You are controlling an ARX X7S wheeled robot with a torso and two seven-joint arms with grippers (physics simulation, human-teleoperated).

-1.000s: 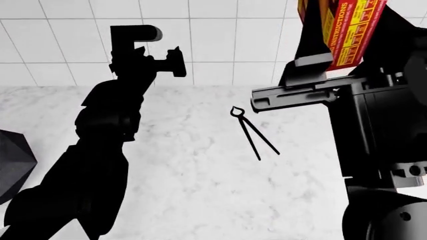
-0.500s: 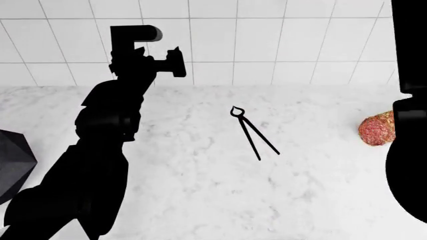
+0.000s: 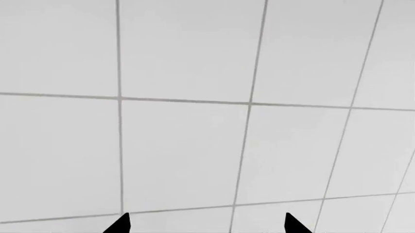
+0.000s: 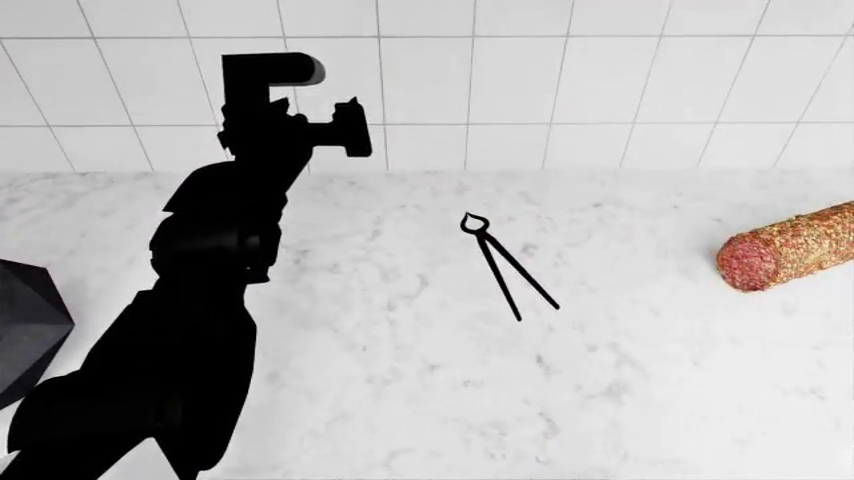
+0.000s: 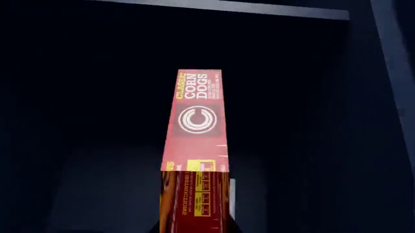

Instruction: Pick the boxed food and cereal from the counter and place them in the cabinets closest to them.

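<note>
black pincers [image 4: 505,264], crusted sausage [image 4: 787,247] well apart, white tiled wall [image 4: 561,80]

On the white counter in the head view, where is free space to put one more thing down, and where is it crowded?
The counter is bare between the black pliers and the sausage, and along the whole front below both. The strip between the pliers and the tiled wall is also free. The left side is crowded: the left arm hangs over it, with a dark object at the edge.

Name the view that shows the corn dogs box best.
The right wrist view: the corn dogs box fills its centre, label readable, against a dark interior. The head view and left wrist view show none of it.
</note>
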